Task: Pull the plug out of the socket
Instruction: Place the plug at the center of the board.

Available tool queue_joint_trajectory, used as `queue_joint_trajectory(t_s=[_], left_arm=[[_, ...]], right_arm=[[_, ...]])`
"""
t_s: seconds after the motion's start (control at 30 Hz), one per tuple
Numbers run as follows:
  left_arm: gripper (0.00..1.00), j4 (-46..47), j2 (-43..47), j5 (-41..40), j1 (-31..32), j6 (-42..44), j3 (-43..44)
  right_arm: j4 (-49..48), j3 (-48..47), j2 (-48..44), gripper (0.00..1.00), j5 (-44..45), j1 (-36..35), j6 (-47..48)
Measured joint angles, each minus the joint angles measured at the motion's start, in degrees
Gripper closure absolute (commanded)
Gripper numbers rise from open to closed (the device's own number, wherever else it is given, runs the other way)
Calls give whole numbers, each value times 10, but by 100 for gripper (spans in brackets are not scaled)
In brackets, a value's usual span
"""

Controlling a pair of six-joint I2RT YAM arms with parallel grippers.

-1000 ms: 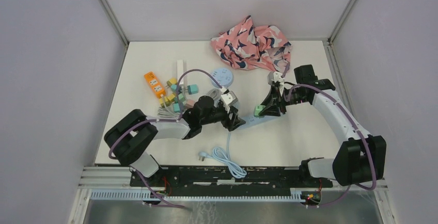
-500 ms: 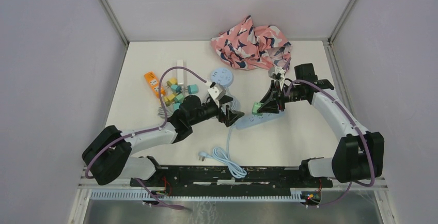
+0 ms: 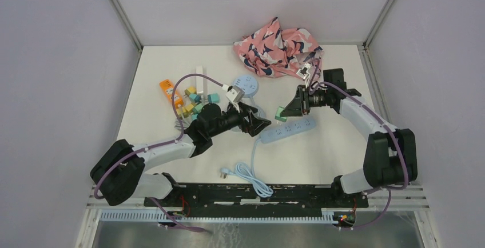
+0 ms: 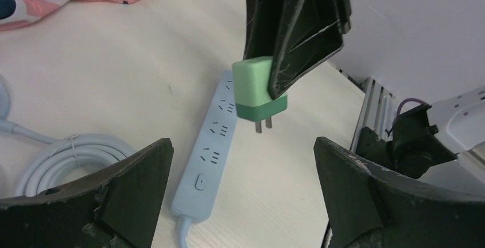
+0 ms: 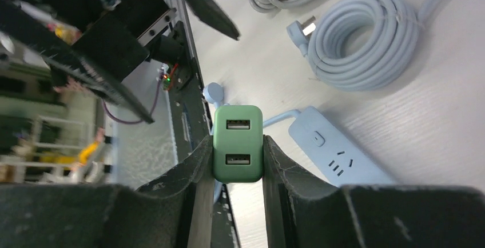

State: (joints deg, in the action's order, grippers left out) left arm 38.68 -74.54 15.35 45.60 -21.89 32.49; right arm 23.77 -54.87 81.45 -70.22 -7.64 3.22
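Step in hand: plug withdrawal, judged all but complete.

- **Near edge:** a coiled cable (image 3: 247, 175) lies loose.
- **Beyond it:** the pale blue power strip (image 3: 289, 128) lies flat on the table, no plug seen in its sockets.
- **L gripper** (image 3: 257, 123): spread wide by the strip's switch end, nothing held, no contact apparent.
- **Further on:** the green USB charger plug (image 4: 258, 88) is clenched by its sides in the R gripper (image 3: 290, 111). Prongs are bared, clear above the strip.
- **Rec.:** the lift should be made straight along the prongs w/o twist, and the strip left undisturbed.
- **Far edge:** patterned cloth (image 3: 278, 47), not involved.
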Motion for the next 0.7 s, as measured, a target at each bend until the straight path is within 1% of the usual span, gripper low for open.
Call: queue_joint_trajectory(t_s=[0.1,0.17,0.23,0.33,0.43,0.53,0.67,0.7], left_arm=[[0,-1,-11,3,-9,-39,11],[0,-2,-21,7,-11,-58,19],[0,-16,-32,7,-13,-75,33],[1,-75,-56,-18,-8,-97,76],[0,-161,-75,-87,17,-104,130],[0,-246,-89,-189,63,-104,183],[0,-300,-89,-299,112,-96,207],[0,-305,-88,-312,118,-92,207]], right_arm=[[-30,0,49,91,22,1,-104],[-36,-1,81,91,26,2,-154],[-34,-2,113,90,31,2,-190],[-26,-3,139,89,39,2,-222],[-18,-6,141,89,44,2,-236],[-18,-14,141,89,47,2,-240],[-17,-17,141,88,50,2,-241],[-17,-17,141,88,50,2,-240]])
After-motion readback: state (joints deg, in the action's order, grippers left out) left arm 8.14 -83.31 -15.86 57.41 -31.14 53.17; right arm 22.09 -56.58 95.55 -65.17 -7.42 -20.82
